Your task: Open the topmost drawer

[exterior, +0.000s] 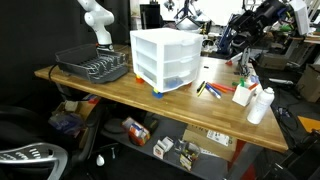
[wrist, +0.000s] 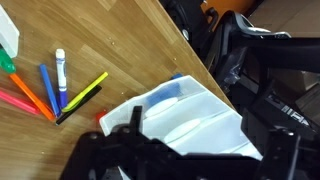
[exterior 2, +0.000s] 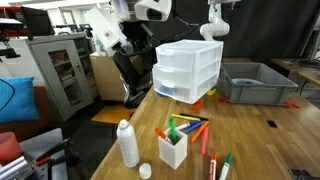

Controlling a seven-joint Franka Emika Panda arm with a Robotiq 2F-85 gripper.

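Observation:
The white plastic cabinet with three translucent drawers stands mid-table in both exterior views. The topmost drawer is shut, flush with the two below it. My gripper hangs in the air beside the cabinet's drawer side, apart from it. In the wrist view the dark fingers are spread wide and empty, and the cabinet shows between them. The oval drawer handles are visible there, but I cannot tell which belongs to the top drawer.
A grey dish rack sits beyond the cabinet. Coloured markers lie on the wood in front of the drawers. A white cup of markers and a white bottle stand near the table edge.

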